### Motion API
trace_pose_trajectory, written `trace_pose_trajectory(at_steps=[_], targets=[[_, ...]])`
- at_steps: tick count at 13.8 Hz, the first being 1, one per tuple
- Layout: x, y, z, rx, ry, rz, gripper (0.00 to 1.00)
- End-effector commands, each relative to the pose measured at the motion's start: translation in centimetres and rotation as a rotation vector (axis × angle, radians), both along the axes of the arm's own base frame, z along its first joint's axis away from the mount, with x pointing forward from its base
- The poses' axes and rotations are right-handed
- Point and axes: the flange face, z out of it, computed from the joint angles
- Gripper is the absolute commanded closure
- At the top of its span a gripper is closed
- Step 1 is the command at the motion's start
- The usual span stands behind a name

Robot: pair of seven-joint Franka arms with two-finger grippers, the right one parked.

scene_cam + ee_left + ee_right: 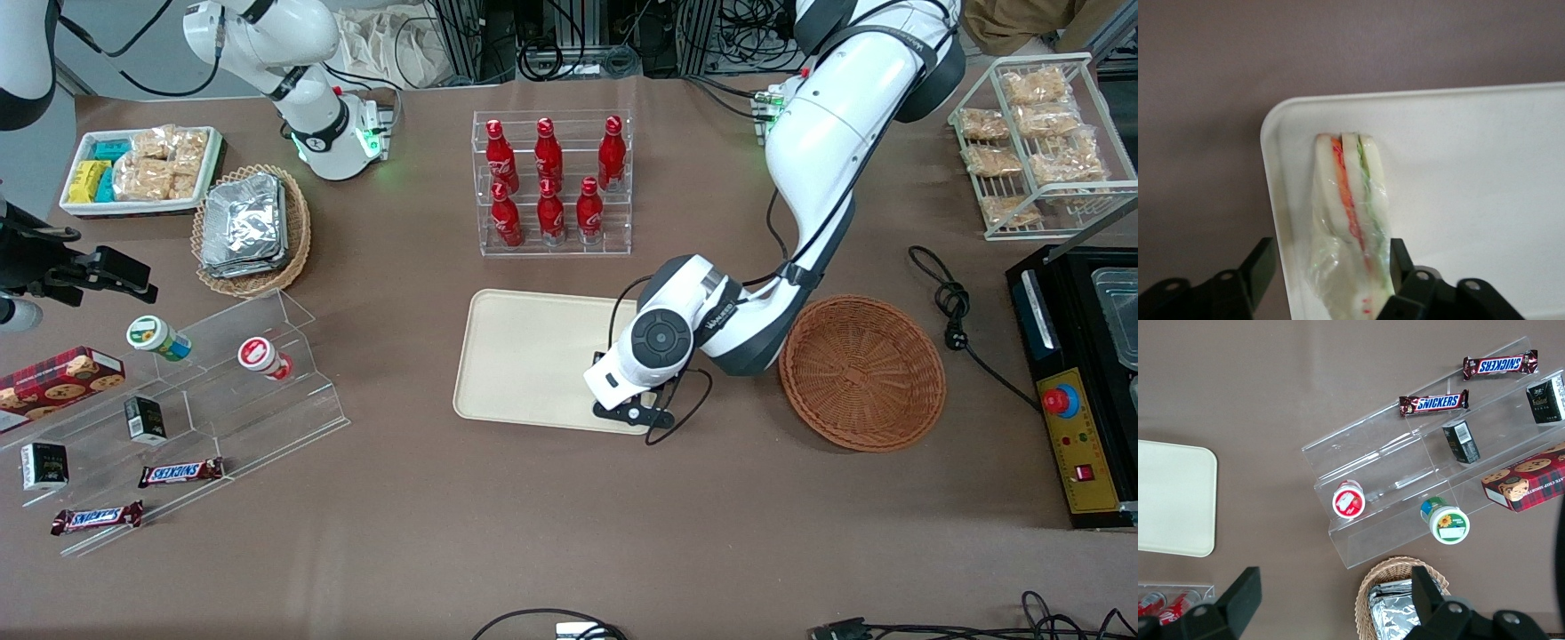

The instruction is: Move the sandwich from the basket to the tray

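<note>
Over the tray's [524, 356] corner nearest the front camera and the basket [861, 372], lower centre of the front view, sits the gripper [628, 411]. Fingers [1258, 270] spread apart, released, sandwich [1351, 213] lying between them on the tray by its rim, seemingly touching one finger. Long axis runs straight out from the claw. Basket looks empty. Next move is likely a straight lift clear.

The left arm reaches down over the tabletop's middle, its hand [1328, 273] low with fingers [1258, 270] spread apart.
</note>
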Motion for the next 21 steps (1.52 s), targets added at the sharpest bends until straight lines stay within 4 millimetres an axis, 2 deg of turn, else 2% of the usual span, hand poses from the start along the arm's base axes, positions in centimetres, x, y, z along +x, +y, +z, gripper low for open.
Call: trace_pose_trajectory(at_steps=[1, 3, 4, 8, 10, 12, 14, 16, 17, 18, 21], targets=[[0.8, 1.5, 6.0, 0.005, -0.064, 0.061, 0.00], [0.0, 3.6, 9.2, 0.075, -0.062, 0.106, 0.00], [-0.5, 5.8, 10.3, 0.115, -0.068, 0.123, 0.00], [-5.2, 17.2, 12.0, 0.173, -0.114, 0.052, 0.00], [-5.7, 22.1, 14.3, 0.198, -0.125, 0.047, 0.00], [-4.3, 27.2, 17.2, 0.217, -0.112, 0.088, 0.00], [-2.1, 33.4, 20.1, 0.185, -0.095, 0.228, 0.00], [-0.7, 39.7, 22.8, 0.141, -0.078, 0.358, 0.00], [-0.6, 41.4, 24.0, 0.140, -0.055, 0.352, 0.00], [-0.3, 42.3, 25.1, 0.130, -0.055, 0.303, 0.00], [1.7, 43.4, 26.1, 0.083, -0.042, 0.324, 0.00]])
